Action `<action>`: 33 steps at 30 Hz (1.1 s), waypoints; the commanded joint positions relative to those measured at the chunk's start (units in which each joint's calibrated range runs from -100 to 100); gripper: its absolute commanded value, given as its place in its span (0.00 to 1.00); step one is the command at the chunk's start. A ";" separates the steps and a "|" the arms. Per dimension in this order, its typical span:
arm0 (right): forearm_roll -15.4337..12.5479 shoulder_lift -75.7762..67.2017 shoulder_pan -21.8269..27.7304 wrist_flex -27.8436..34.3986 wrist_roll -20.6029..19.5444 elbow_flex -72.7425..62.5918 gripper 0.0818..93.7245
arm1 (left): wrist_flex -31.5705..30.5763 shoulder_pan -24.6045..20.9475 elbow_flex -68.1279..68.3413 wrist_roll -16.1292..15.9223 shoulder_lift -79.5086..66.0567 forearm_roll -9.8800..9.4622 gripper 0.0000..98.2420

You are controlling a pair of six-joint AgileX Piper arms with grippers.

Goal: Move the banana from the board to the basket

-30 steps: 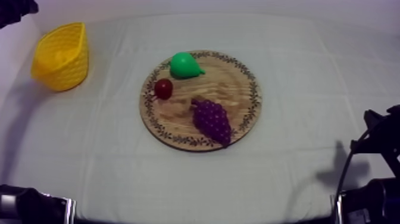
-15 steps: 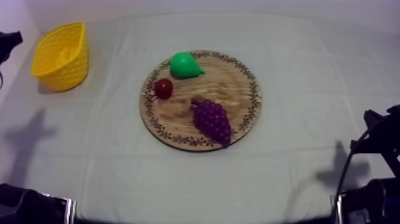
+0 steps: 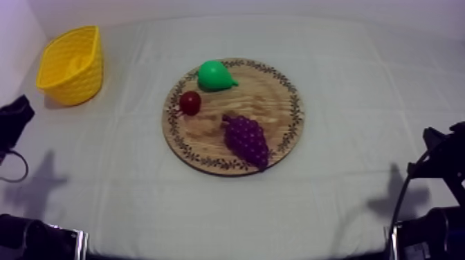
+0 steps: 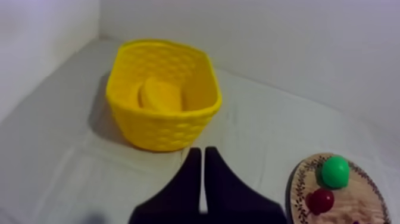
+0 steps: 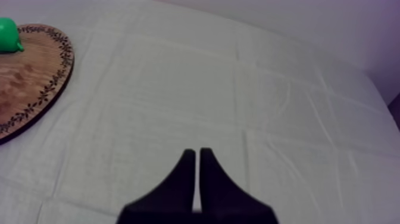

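The banana (image 4: pixel 159 95) lies inside the yellow basket (image 4: pixel 163 128), seen over its rim in the left wrist view. My left gripper (image 4: pixel 199 150) is shut on nothing, its fingers together as a narrow wedge, a short way back from the basket. In the top view the basket (image 3: pixel 69 66) stands at the far left and my left arm (image 3: pixel 14 119) is at the left edge, in front of it. The wooden board (image 3: pixel 277 97) sits mid-table. My right gripper (image 5: pixel 194 152) is shut on nothing over bare cloth, right of the board (image 5: pixel 30 77).
On the board lie a green pear (image 3: pixel 214 75), a small red fruit (image 3: pixel 190 102) and a purple bunch of grapes (image 3: pixel 247 138). My right arm (image 3: pixel 443 166) rests at the lower right edge. Bare cloth lies between the basket and the board.
My left arm has drawn back from beside the basket, moving down the left edge of the top view toward the front. The right arm and the fruit have not moved.
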 commanded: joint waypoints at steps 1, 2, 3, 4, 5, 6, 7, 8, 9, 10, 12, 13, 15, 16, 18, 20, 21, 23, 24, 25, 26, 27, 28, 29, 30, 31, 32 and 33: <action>0.01 -0.04 -0.01 0.03 -0.01 -0.03 0.01 | -0.34 -0.76 5.69 1.17 -5.03 0.03 0.00; 0.01 -0.04 -0.01 0.03 -0.01 -0.03 0.01 | 0.15 -0.93 6.48 1.31 -6.72 0.08 0.00; 0.01 -0.04 -0.01 0.03 -0.01 -0.03 0.01 | 1.03 -0.99 7.04 1.36 -8.42 0.12 0.00; 0.01 -0.04 -0.01 0.03 -0.01 -0.03 0.01 | 2.15 -0.92 7.46 1.32 -10.15 0.15 0.00; 0.01 -0.04 -0.01 0.03 -0.01 -0.03 0.01 | 3.45 -0.77 7.83 1.23 -11.93 0.17 0.00; 0.01 -0.04 -0.01 0.03 -0.01 -0.03 0.01 | 4.82 -0.55 8.15 1.04 -13.78 0.24 0.00; 0.01 -0.04 -0.01 0.03 -0.01 -0.03 0.01 | 6.24 -0.31 8.41 0.69 -15.61 0.44 0.00; 0.01 -0.04 -0.01 0.03 -0.01 -0.03 0.01 | 7.86 0.01 8.59 0.23 -17.38 0.72 0.00; 0.01 -0.04 -0.01 0.03 -0.01 -0.03 0.01 | 9.53 0.36 8.71 -0.57 -19.11 1.30 0.00; 0.01 -0.04 -0.01 0.03 -0.01 -0.03 0.01 | 10.97 0.65 8.90 -1.55 -20.51 2.06 0.00; 0.01 -0.04 -0.01 0.03 -0.01 -0.03 0.01 | 13.12 1.09 9.19 -3.74 -22.17 3.77 0.00; 0.01 -0.04 -0.01 0.03 -0.01 -0.03 0.01 | 13.77 1.19 9.37 -4.94 -22.64 4.77 0.00; 0.01 -0.04 -0.01 0.03 -0.01 -0.03 0.01 | 15.02 1.30 9.73 -7.43 -23.21 7.07 0.00; 0.01 -0.04 -0.01 0.03 -0.01 -0.03 0.01 | 15.90 1.33 9.88 -8.72 -23.38 8.38 0.01; 0.01 -0.04 -0.01 0.03 -0.01 -0.03 0.01 | 17.92 1.65 10.03 -10.54 -23.57 10.58 0.01; 0.01 -0.04 -0.01 0.03 -0.01 -0.03 0.01 | 19.14 2.23 10.18 -10.80 -23.67 12.21 0.01; 0.01 -0.04 -0.01 0.03 -0.01 -0.03 0.01 | 19.47 2.66 10.40 -10.88 -23.70 12.73 0.01; 0.01 -0.04 -0.01 0.03 -0.01 -0.03 0.01 | 18.92 3.57 10.93 -10.96 -23.75 13.36 0.00; 0.01 -0.04 -0.01 0.03 -0.01 -0.03 0.01 | 18.44 4.12 11.19 -10.79 -23.81 13.55 0.00; 0.01 -0.04 -0.01 0.03 -0.01 -0.03 0.01 | 18.10 4.61 11.37 -10.39 -23.85 13.68 0.00; 0.01 -0.04 -0.01 0.03 -0.01 -0.03 0.01 | 17.87 4.95 11.50 -9.80 -23.87 13.77 0.00; 0.01 -0.04 -0.01 0.03 -0.01 -0.03 0.01 | 17.70 5.19 11.59 -9.12 -23.89 13.83 0.00; 0.01 -0.04 -0.01 0.03 -0.01 -0.03 0.01 | 17.59 5.36 11.65 -8.45 -23.90 13.88 0.00; 0.01 -0.04 -0.01 0.03 -0.01 -0.03 0.01 | 17.51 5.48 11.70 -7.81 -23.91 13.91 0.00; 0.01 -0.04 -0.01 0.03 -0.01 -0.03 0.01 | 17.45 5.56 11.73 -7.29 -23.92 13.93 0.00; 0.01 -0.04 -0.01 0.03 -0.01 -0.03 0.01 | 17.41 5.62 11.75 -6.93 -23.92 13.95 0.00; 0.01 -0.04 -0.01 0.03 -0.01 -0.03 0.01 | 17.38 5.66 11.76 -6.72 -23.93 13.96 0.00; 0.01 -0.04 -0.01 0.03 -0.01 -0.03 0.01 | 17.36 5.68 11.77 -6.62 -23.93 13.97 0.00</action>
